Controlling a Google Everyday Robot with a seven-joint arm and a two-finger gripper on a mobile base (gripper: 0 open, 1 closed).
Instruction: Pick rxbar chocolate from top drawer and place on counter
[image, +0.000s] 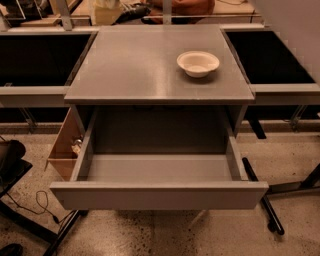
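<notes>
Drawer (159, 195) stands open, yet no bar shows in it or on desk (135, 70); its front wall may hide it. Hand (106, 10) sits beyond desk's far edge, grip impossible to tell. Check behind that wall before reaching in.

Count: 1 worktop (140, 70); 1 open drawer (160, 196); 1 bowl (198, 63); 1 wooden box (62, 150); 2 benches, left bench (40, 55), right bench (270, 57); 1 end effector (106, 11), top edge, behind the worktop.
</notes>
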